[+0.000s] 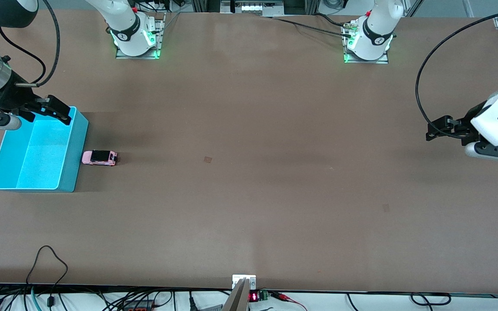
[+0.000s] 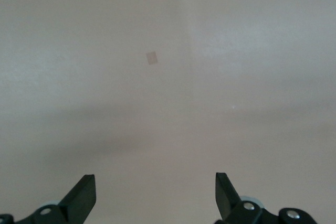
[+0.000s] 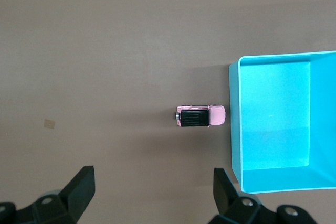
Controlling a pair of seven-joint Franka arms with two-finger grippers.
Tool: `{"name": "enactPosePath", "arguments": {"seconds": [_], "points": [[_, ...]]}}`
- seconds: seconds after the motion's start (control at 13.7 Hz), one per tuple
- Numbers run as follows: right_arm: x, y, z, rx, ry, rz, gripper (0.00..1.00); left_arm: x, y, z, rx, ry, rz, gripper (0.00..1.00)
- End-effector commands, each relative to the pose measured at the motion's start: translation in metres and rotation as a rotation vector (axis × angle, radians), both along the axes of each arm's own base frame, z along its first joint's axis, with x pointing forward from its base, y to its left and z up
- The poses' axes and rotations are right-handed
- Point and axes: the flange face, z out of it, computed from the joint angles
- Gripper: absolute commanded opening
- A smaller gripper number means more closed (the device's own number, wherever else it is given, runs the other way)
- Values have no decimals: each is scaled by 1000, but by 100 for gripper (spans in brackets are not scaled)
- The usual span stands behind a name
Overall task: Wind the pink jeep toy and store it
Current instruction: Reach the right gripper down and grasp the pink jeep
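The pink jeep toy point(image 1: 99, 157) stands on the brown table, close beside the wall of an empty cyan bin point(image 1: 76, 151), on the side toward the left arm's end. In the right wrist view the jeep point(image 3: 200, 116) shows its black ribbed roof, a small gap from the bin point(image 3: 234, 124). My right gripper point(image 1: 59, 111) is up in the air over the bin's corner farthest from the front camera, open and empty point(image 3: 152, 179). My left gripper point(image 1: 437, 128) waits over the table at the left arm's end, open and empty point(image 2: 155, 187).
A small pale tape patch point(image 1: 208, 160) lies mid-table and also shows in the right wrist view. Another patch point(image 1: 386, 207) lies nearer the front camera. A black cable loop point(image 1: 48, 259) lies at the front edge. The arm bases point(image 1: 136, 39) stand along the back.
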Motion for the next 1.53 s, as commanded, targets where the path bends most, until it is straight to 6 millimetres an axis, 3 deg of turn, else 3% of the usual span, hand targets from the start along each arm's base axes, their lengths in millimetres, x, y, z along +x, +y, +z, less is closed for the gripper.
{"name": "enactPosePath", "arguments": {"seconds": [0.0,0.07,0.22,0.58,0.87,1.24,1.46], "points": [[7,-1,-8,-1,26,168,100,-38,1,15,-10,-37,23,100],[7,-4,-13,1,39,287,100,-49,1,11,-4,-24,36,100],[12,-6,-28,4,70,494,100,-53,1,9,23,-3,23,100],[28,-14,-108,41,219,888,100,-53,5,11,73,42,-1,100],[40,-40,-175,48,193,1248,100,-53,-1,16,70,32,-12,100],[14,-65,-269,30,148,1385,100,-55,-4,17,71,52,-16,100],[-2,-75,-313,-16,88,1429,100,-55,-12,23,73,49,-29,100]]}}
